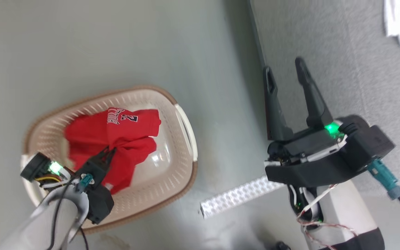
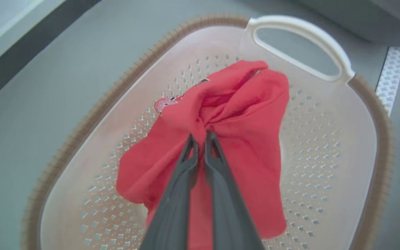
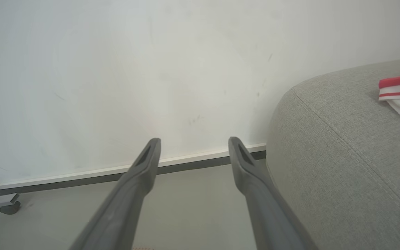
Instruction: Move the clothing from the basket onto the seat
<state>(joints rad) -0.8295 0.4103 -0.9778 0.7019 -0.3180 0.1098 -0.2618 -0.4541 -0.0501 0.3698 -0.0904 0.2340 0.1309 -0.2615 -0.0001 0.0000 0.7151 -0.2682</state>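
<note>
Pinching a bunched fold of the red garment (image 2: 241,114) with the left gripper (image 2: 200,136), jaws pressed nearly together, down inside the basket (image 2: 377,114) on the floor (image 1: 116,41). Holding the right gripper (image 1: 284,66) wide and bare by the edge of the seat (image 1: 359,86), well apart from the basket. Counting 1 white, red-trimmed garment (image 3: 399,91) already on that seat. Could lose the fold on lifting, from so thin a pinch; could drag trailing cloth against the basket's side and tip it.
</note>
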